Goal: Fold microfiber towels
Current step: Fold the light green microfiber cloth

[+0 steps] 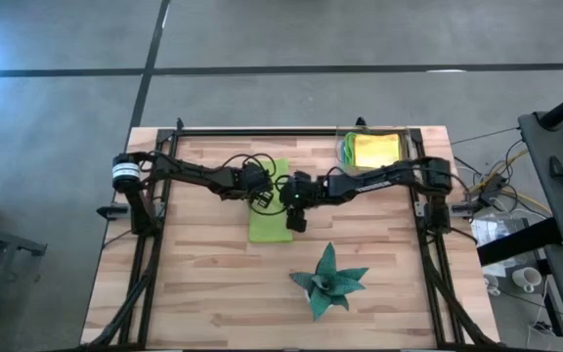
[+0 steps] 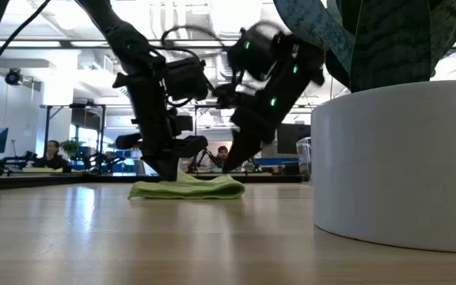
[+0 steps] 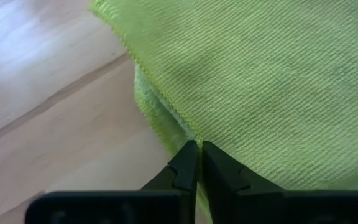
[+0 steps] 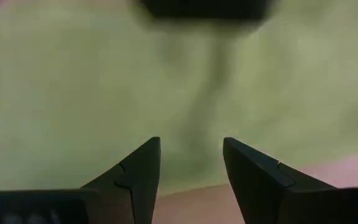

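Observation:
A lime green towel (image 1: 270,210) lies folded in a long strip at the table's middle, mostly flat on the wood (image 2: 187,188). My left gripper (image 1: 262,199) is down at the strip's left long edge, shut (image 3: 199,144). My right gripper (image 1: 298,223) hangs open just over the strip's near right part (image 4: 191,146), a bare gap between its fingers. I cannot tell whether it touches the cloth. A yellow towel (image 1: 375,149) tops a pile at the far right corner. My left gripper has its two shut fingertips on the hemmed edge of the towel's upper layer (image 3: 188,132), where that layer lies over a lower one (image 3: 149,106). The fingers slant down from the table's left. The towel rises off the table in a small peak at them.
A dark teal spiky star-shaped object (image 1: 330,281) stands near the front, right of middle; in the low view its white pot (image 2: 398,166) fills the right side. Bare wood (image 1: 194,284) lies at the front left. People sit in the room behind.

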`<state>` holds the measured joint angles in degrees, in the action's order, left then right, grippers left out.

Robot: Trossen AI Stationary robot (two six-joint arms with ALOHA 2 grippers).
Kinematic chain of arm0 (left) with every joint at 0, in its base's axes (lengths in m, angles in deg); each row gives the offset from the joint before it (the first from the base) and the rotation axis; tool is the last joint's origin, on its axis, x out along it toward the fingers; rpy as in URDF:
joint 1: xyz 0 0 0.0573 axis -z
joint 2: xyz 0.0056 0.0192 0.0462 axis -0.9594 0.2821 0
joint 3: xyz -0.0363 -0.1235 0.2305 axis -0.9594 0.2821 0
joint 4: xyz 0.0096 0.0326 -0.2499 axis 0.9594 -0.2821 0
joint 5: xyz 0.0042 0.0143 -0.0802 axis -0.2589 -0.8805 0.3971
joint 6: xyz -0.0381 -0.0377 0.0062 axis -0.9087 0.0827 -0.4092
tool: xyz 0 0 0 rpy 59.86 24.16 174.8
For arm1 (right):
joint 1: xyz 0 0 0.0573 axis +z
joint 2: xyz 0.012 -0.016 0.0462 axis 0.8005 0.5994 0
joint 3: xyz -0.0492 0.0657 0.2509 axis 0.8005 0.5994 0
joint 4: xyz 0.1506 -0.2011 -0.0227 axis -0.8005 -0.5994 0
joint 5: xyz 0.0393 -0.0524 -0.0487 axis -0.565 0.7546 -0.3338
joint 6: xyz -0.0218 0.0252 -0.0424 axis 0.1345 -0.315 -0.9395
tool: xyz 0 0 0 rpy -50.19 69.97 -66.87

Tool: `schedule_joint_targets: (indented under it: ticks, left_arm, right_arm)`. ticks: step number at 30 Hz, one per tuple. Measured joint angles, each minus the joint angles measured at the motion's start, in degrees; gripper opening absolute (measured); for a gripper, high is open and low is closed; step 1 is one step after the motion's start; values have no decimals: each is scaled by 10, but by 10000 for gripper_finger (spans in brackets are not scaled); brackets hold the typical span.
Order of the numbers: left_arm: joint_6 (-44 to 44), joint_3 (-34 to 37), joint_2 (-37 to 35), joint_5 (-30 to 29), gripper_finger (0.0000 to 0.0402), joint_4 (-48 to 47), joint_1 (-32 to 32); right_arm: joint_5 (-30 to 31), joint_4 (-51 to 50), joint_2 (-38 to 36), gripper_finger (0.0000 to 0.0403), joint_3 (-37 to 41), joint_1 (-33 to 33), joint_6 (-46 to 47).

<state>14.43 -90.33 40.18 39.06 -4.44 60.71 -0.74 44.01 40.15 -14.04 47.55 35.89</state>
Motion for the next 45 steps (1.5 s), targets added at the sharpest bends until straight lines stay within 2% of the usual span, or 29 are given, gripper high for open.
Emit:
schedule_joint_targets:
  ticks: [4, 8, 11, 15, 18, 23, 26, 31, 38, 42, 45]
  left_arm:
    - [-2, 1, -2, 1, 36, -12, 0]
    - [-2, 3, -19, 2, 84, -27, 0]
    - [-2, 3, -45, -3, 120, -81, 0]
    - [1, 9, -97, -39, 143, -136, 4]
    - [29, 35, -124, -48, 145, -64, 25]
    - [106, 119, -127, -33, 146, 161, 70]
    - [110, 170, -111, -37, 146, 250, 61]
    - [74, 205, -80, -45, 146, 274, 6]
    - [89, 205, -70, -47, 146, 279, -2]
    - [96, 206, -97, -44, 146, 266, 6]
    - [139, 205, -151, -44, 146, 272, 29]
  right_arm:
    - [-67, 13, 48, 173, -12, 7, 10]
    - [-67, -2, 71, 173, -29, 14, 0]
    - [-68, -9, 72, 173, -32, 14, -5]
    - [-68, -19, 60, 173, -30, 13, -21]
    - [-56, -28, 46, 173, -29, 13, -35]
    - [-42, -41, 2, 173, -28, 13, -57]
    - [-37, -42, -31, 173, -27, 15, -70]
    - [-39, -45, -43, 173, -24, 25, -77]
    - [-76, -38, 9, 173, -17, 51, -87]
    - [-68, -26, 25, 173, -20, 73, -109]
    - [-64, -27, 12, 173, -24, 87, -127]
